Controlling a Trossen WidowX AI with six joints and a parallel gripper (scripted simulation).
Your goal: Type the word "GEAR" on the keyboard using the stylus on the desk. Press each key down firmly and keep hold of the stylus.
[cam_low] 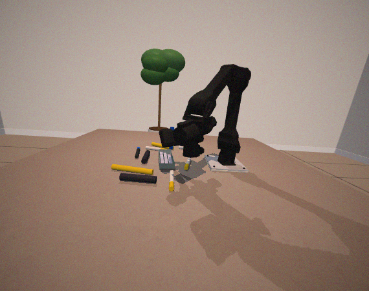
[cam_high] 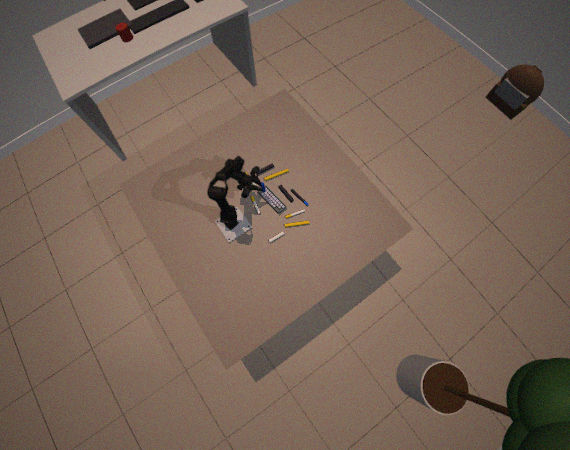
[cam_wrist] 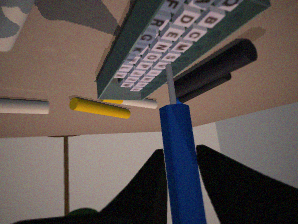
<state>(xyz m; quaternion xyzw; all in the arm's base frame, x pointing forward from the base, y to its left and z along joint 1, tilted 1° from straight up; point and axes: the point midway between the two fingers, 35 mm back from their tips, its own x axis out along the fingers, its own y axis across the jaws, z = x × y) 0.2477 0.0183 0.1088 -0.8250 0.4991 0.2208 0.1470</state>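
Blue stylus: long blue barrel with thin grey tip, clamped in the black jaws; tip reaches the near edge of the keys
Keyboard: grey-green slab with white lettered keys; flat on the tan desk, beside the arm's base plate
Clutter: yellow cylinder, black cylinder just beside the keyboard

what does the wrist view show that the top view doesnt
Only the wrist view shows the keyboard's lettered keys, the blue stylus clamped between the dark fingers, and its grey tip at the keys.

Only the top view shows the white desk and the red cup.

Both show the keyboard, a yellow cylinder and a black cylinder.
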